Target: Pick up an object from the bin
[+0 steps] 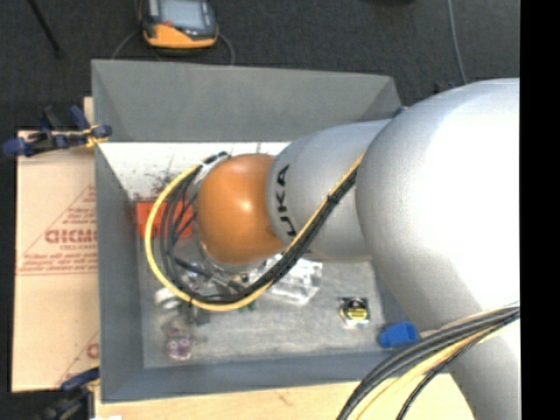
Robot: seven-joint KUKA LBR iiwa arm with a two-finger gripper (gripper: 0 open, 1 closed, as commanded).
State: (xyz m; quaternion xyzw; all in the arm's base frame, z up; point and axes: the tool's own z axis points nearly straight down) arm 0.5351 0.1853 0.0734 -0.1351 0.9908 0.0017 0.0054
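Camera view: by the bin's [122, 322] near wall lie a blue block [398, 333], a small yellow-black thing [353, 310] and a clear plastic piece [302, 283]. Beyond, the orange wrist cover [234, 206] hangs low over the left-middle floor, probably to reach that plastic piece. It masks the gripper, so I cannot tell its spread.

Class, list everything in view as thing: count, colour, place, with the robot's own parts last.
bin: one, grey, centre
clear plastic piece: one, transparent, mid floor
small round thing: one, yellow and black, right of it
blue thing: one, blue, lower right corner
red thing: one, red-orange, left side, partly hidden
small clear thing: one, purplish, lower left floor
devices: two, orange and black, beyond the bin
arm: one, silver, from the right
wrist cover: one, orange, over mid bin
cables: several, yellow and black, round the cover
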